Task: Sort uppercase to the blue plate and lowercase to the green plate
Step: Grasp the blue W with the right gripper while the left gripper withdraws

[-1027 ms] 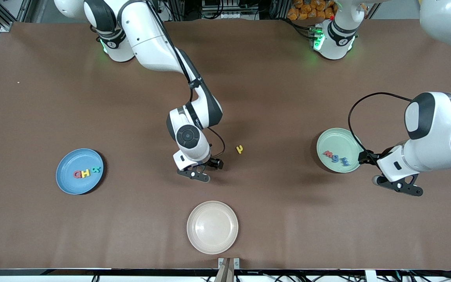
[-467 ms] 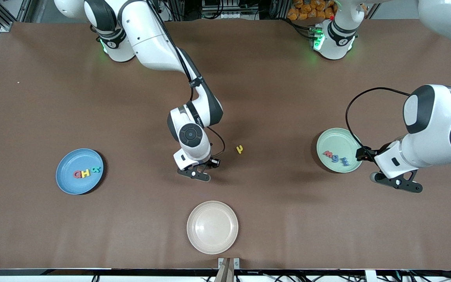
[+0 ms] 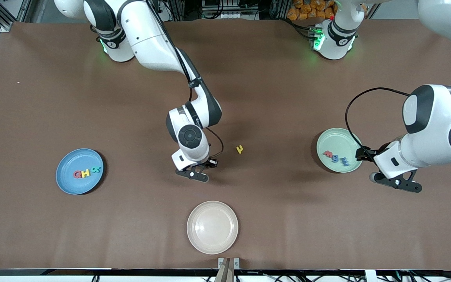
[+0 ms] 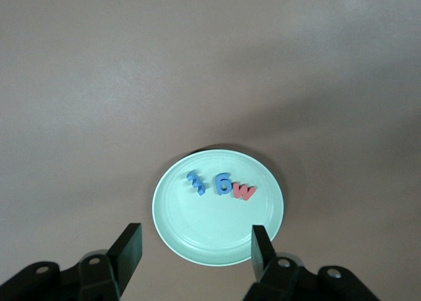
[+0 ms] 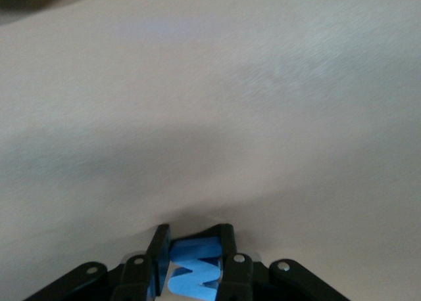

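My right gripper [image 3: 195, 175] is shut on the blue capital M [image 5: 193, 267], low over the mid-table. The sky-blue plate [image 3: 64, 185] toward the right arm's end holds the red Q [image 3: 77, 174], yellow H [image 3: 86, 172] and teal R [image 3: 96, 170]. The small yellow hooked lowercase letter [image 3: 239, 149] lies on the table beside the right gripper. The pale green plate [image 3: 334, 137] toward the left arm's end holds a red m-like letter [image 4: 243, 192] and two blue lowercase letters [image 4: 223, 185]. My left gripper [image 4: 196, 245] is open and empty, up in the air beside the green plate.
An empty cream-beige plate [image 3: 212, 226] sits near the table's front edge, nearer to the camera than the right gripper. The brown table stretches wide between the plates.
My right gripper has shifted slightly away from the yellow letter with the blue M in it. My left arm rose a little beside the green plate.
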You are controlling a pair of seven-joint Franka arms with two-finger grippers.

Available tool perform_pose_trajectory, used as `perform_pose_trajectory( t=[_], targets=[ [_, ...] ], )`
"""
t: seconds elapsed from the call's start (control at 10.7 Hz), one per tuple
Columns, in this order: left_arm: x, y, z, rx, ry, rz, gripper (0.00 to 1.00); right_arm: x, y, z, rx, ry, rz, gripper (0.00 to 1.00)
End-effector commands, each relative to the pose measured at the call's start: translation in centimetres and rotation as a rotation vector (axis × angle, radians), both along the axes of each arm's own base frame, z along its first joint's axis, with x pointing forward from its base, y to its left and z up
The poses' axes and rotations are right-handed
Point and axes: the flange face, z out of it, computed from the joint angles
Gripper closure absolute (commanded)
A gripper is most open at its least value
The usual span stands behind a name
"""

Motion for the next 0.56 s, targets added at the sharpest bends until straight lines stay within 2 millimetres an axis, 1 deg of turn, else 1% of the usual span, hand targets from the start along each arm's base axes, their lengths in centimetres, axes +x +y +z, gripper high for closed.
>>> perform_pose_trajectory(
  t=[0.0, 0.09, 0.19, 0.28, 0.37, 0.47],
  targets=[
    [-0.8, -1.6, 0.9, -0.021, 0.023, 0.024, 0.27, 1.5, -4.9, 0.4, -0.055, 0.064, 0.053, 1.00],
    [-1.2, -2.4, 0.8, -0.020, 0.037, 0.026, 0.29, 1.7, -7.2, 0.4, -0.086, 0.081, 0.073, 1.00],
    [-1.6, -4.0, 0.9, -0.023, 0.047, 0.038, 0.32, 1.5, -9.0, 0.3, -0.102, 0.098, 0.102, 1.00],
    [-2.1, -5.9, 1.3, -0.026, 0.048, 0.056, 0.32, 1.5, -11.0, 1.1, -0.115, 0.104, 0.181, 1.00],
    [-2.7, -8.3, 1.8, -0.032, 0.046, 0.054, 0.32, 1.9, -13.0, 2.4, -0.115, 0.108, 0.229, 1.00],
    [-3.4, -10.5, 1.8, -0.037, 0.048, 0.038, 0.32, 2.2, -15.3, 3.1, -0.117, 0.114, 0.263, 1.00]
  ],
)
